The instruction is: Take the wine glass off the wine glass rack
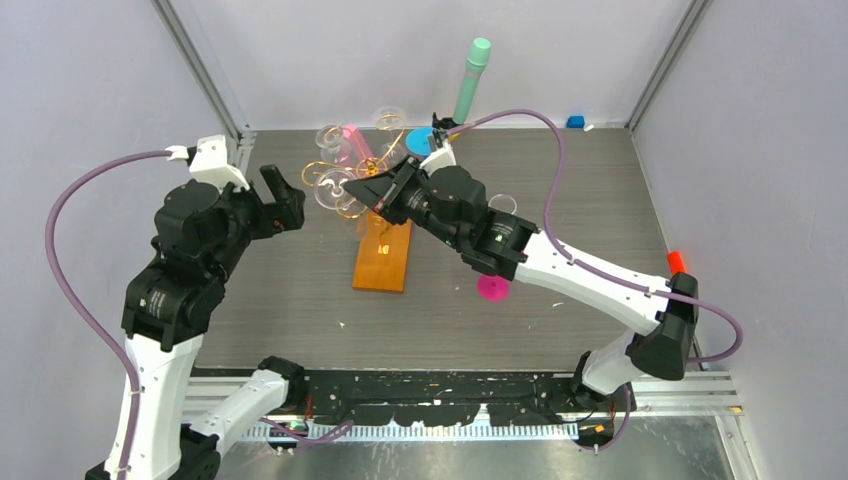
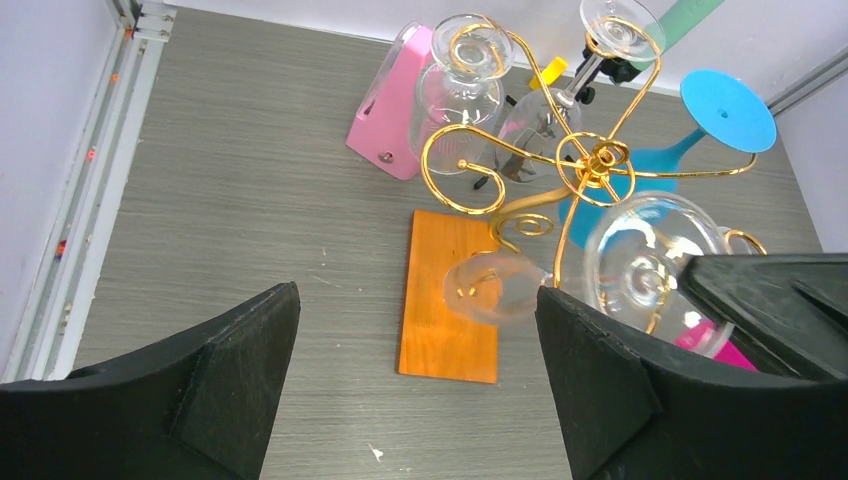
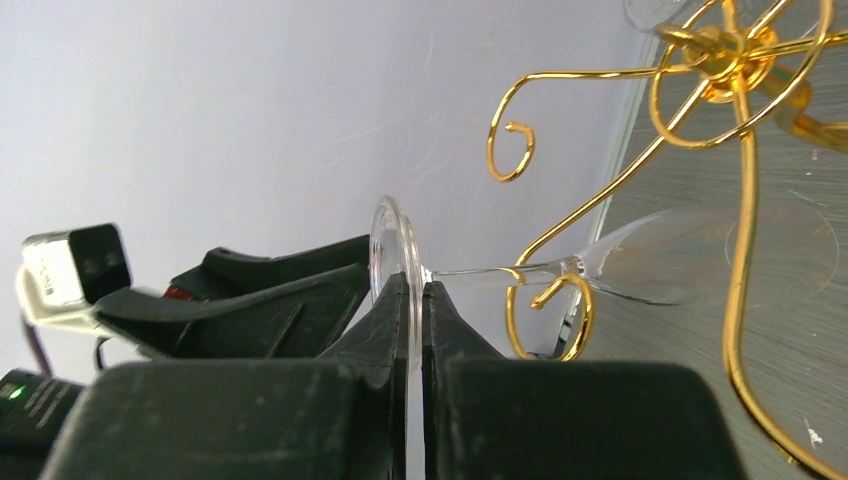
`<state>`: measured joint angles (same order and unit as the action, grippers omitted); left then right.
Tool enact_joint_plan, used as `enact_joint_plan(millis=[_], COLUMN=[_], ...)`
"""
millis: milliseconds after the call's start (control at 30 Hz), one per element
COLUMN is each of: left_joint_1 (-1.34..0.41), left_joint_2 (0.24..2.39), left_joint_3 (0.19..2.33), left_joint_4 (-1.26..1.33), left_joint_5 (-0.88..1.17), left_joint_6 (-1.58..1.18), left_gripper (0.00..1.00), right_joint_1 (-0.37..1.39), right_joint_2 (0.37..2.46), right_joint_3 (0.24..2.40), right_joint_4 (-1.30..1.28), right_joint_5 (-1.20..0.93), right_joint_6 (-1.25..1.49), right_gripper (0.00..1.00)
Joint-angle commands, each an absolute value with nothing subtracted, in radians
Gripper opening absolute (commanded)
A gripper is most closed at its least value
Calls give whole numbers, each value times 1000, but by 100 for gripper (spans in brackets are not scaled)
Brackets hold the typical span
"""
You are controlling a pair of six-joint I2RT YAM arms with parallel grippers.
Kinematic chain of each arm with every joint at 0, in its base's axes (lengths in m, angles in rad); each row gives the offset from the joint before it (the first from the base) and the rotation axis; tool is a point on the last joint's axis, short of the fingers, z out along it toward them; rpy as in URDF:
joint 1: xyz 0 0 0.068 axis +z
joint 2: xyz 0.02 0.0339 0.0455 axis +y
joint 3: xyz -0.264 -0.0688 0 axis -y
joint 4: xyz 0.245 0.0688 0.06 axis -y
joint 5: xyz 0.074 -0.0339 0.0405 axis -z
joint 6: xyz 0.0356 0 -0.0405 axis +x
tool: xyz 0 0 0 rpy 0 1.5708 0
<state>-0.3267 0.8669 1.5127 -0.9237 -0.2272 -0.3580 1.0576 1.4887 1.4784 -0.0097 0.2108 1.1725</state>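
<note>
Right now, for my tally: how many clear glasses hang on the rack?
3. Far-left glass, far-right glass, near glass with foot pinched in the right end effector. More may be hidden.

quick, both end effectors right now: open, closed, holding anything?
Left end effector: open, holding nothing.
Right end effector: closed on the round foot of the clear wine glass.

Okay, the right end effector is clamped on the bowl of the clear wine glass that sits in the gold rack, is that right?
Not quite. The right end effector is clamped on the flat round foot of the wine glass, not on its bowl. The right wrist view shows that disc pinched edge-on between the fingers, with the stem running through a curl of the gold rack.
</note>
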Motion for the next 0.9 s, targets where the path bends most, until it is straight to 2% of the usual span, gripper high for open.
enact_joint_plan(millis=[0,567,867], left_joint_1=[-324,-324,-324], left_joint_2=[852,876,855], left_joint_3=[1508,1481,1413], left_joint_4=[-871,-848,-736], left_joint_5=[-222,-47,242], left_joint_6=[-353,-348,-258], left_gripper=[91,93,99], right_joint_1=[1062,1061,1055], right_joint_2=[1516,1387,1281], right_joint_3=[1546,1422,1344], right_joint_4=[31,21,-9], right_joint_5=[295,471,421], right_joint_6=[1151,1181,1262], right_gripper=[0,0,0])
